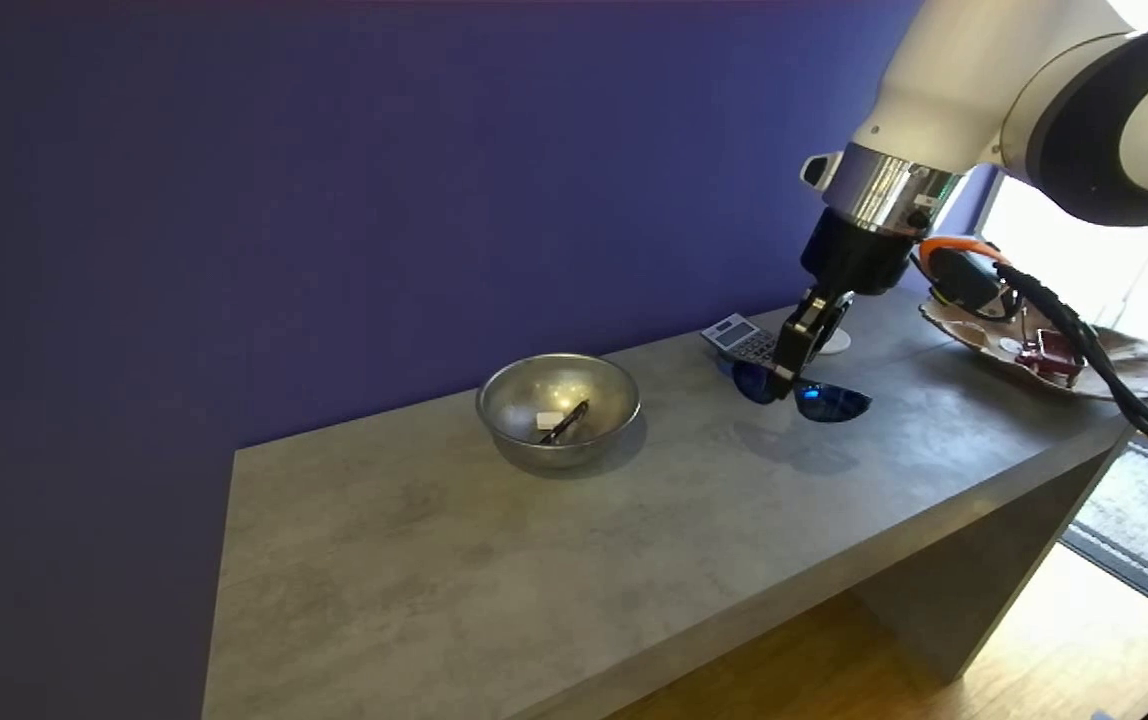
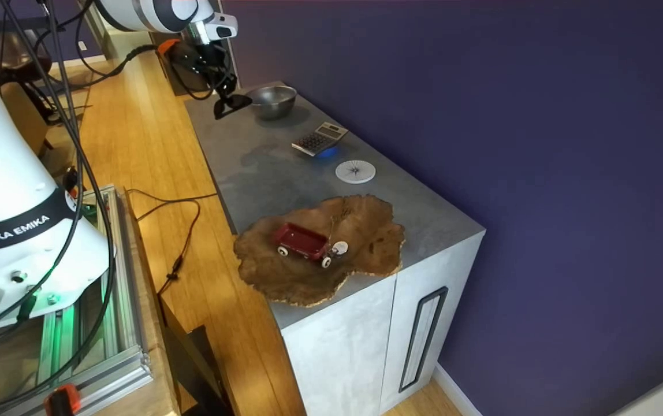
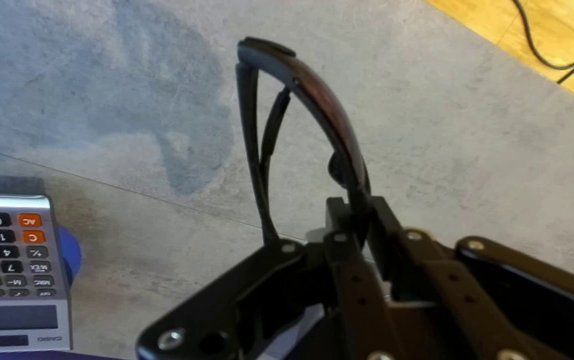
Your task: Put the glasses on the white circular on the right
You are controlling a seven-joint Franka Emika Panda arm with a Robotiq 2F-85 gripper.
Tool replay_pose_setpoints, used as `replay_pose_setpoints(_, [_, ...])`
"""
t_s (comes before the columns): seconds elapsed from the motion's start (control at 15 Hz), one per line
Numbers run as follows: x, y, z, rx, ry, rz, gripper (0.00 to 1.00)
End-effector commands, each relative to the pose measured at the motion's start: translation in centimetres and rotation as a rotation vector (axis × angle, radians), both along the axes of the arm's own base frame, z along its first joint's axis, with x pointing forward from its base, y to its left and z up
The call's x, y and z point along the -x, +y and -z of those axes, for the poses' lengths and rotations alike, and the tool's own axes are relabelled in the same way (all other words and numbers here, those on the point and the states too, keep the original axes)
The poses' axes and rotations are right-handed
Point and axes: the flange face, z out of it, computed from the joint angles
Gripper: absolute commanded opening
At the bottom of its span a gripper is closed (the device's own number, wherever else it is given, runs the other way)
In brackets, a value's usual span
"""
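1. Above the desk [image 1: 474,580], between the calculator [image 2: 320,138] and the free long edge, my gripper [image 3: 359,215] is clamped on the glasses [image 3: 327,102] near the bridge, a lens out to each side, the whole pair in the air.
2. I take the step in hand to be the carry. The curved frame looks slick and could pivot, so I should move smoothly, with an even squeeze and no quick wrist turns.
3. That calculator is the nearest hazard, apparently propped on something blue [image 3: 71,255] near the edge along the purple wall [image 2: 481,115]. I'd carry the hanging lens well above it.
4. Beyond it, beside the same wall edge, toward the end edge with the brown plate [image 2: 369,222], lies the white disc [image 2: 356,171], nothing set on it yet. I'd centre the bridge over it, lower level until the frame touches, then release slowly; the glasses may overhang.
5. Farthest, the brown plate, bearing a red toy wagon [image 2: 302,241], fills the corner where that end edge meets the free long edge; I'd stop short.
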Motion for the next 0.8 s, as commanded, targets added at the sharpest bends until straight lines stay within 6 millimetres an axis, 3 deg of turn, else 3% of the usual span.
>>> replay_pose_setpoints(0.0, [-2.8, -4.9, -0.8, -0.042, -0.031, 0.134, 0.05])
replay_pose_setpoints(0.33, [-9.1, -17.5, -1.4, -0.069, -0.096, 0.435, 0.04])
replay_pose_setpoints(0.53, [-10.4, -24.4, -1.2, -0.051, -0.111, 0.620, 0.05])
replay_pose_setpoints(0.6, [-10.9, -22.2, -0.9, -0.045, -0.096, 0.530, 0.05])
replay_pose_setpoints(0.67, [-11.2, -23.6, -0.8, -0.037, -0.100, 0.548, 0.15])
replay_pose_setpoints(0.73, [-11.3, -23.9, -0.8, -0.034, -0.100, 0.546, 0.15])
